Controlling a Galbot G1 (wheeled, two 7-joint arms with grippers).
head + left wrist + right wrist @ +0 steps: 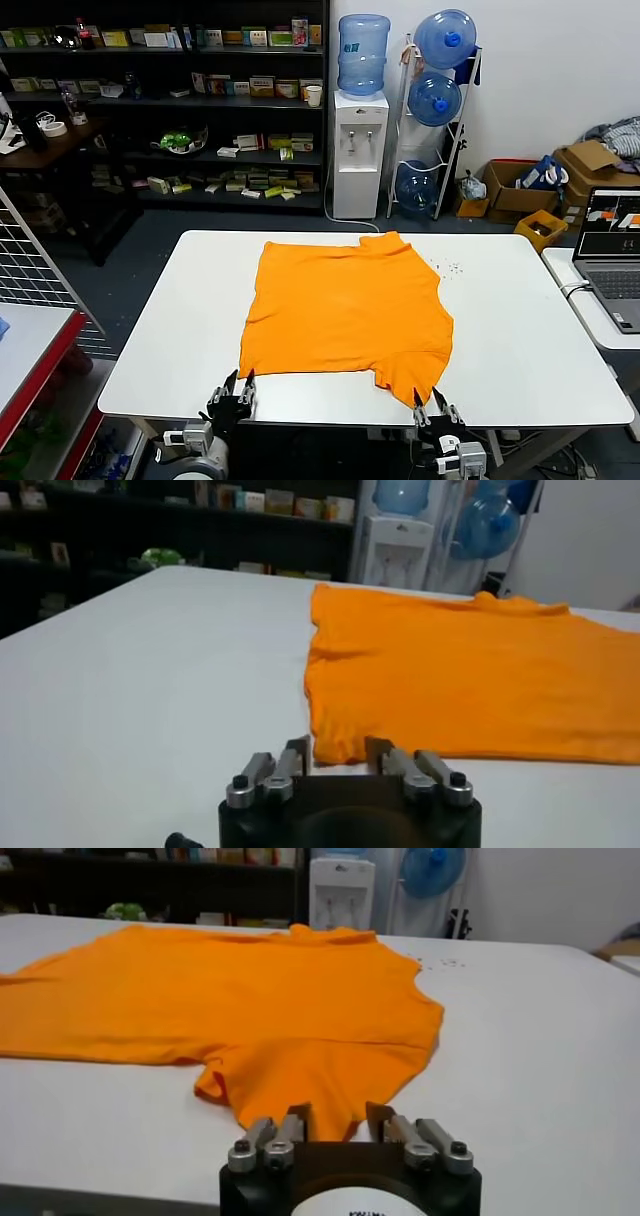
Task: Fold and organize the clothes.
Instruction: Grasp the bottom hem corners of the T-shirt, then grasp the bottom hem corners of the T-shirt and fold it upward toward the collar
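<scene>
The orange T-shirt [345, 305] lies spread flat on the white table [520, 330], neck toward the right, plain side up with no lettering showing. My left gripper [237, 385] is open at the table's near edge, its fingers either side of the shirt's near left hem corner [335, 742]; the left wrist view shows the gripper [337, 748] level with the tabletop. My right gripper [432, 402] is open at the near edge too, and in the right wrist view the gripper [338, 1113] has the tip of the near right sleeve [300, 1093] between its fingers.
A laptop [615, 255] sits on a second table at the right. A red-edged table with a wire grid [35, 300] stands at the left. A water dispenser [360, 150] and shelves stand beyond. Small dark specks [450, 268] lie right of the shirt.
</scene>
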